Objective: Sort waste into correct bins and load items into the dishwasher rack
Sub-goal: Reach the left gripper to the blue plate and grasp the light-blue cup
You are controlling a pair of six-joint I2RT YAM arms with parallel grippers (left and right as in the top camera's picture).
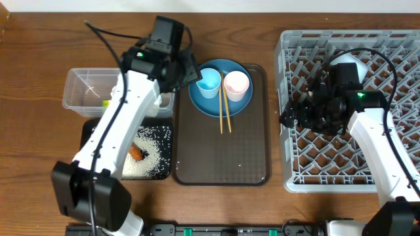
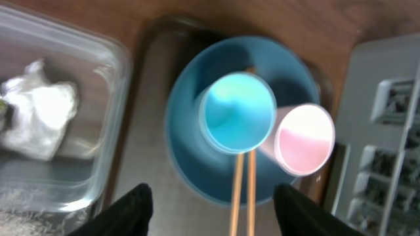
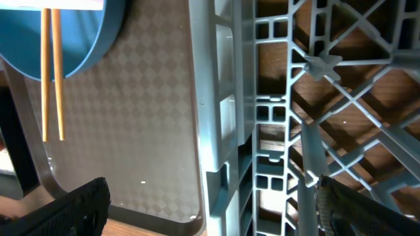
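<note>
The dark-blue plate [image 1: 220,105] lies at the back of the brown serving tray, carrying a light-blue cup [image 1: 209,82], a pinkish-white cup [image 1: 236,85] and wooden chopsticks [image 1: 224,111]. My left gripper [image 2: 213,216] hovers open above the chopsticks [image 2: 243,190] and just short of the light-blue cup [image 2: 236,111], with nothing between its fingers. My right gripper [image 3: 216,210] stands open astride the left wall of the dishwasher rack [image 3: 223,98]. In the rack [image 1: 394,46] a white bowl [image 1: 351,64] shows behind the right arm. A napkin [image 2: 39,118] lies in the clear tub [image 1: 79,75].
The brown serving tray [image 1: 220,154] sits between the bins and the rack. The black tray [image 1: 164,141] at front left holds rice [image 1: 149,160] and an orange carrot [image 1: 136,152], partly under my left arm. A small wrapper [image 1: 105,103] shows in the clear tub.
</note>
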